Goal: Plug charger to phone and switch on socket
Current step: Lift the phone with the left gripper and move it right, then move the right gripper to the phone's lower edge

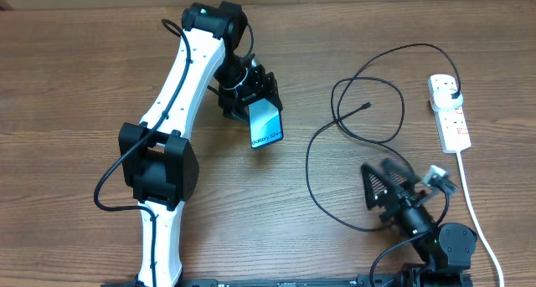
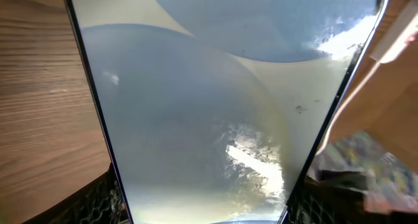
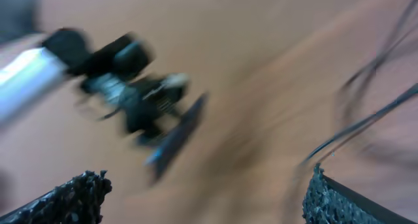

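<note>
My left gripper is shut on the phone and holds it tilted above the table, its cyan screen lit. In the left wrist view the phone fills the frame between my mesh fingers. The charger's black cable loops across the table to the right, its connector tip lying free and its plug head sitting in the white socket. My right gripper stands open near the front right, with nothing between its fingers. The right wrist view is blurred; it shows the phone and cable.
A thick white cord runs from the socket toward the front right edge. The left arm's white links stretch across the left half of the wooden table.
</note>
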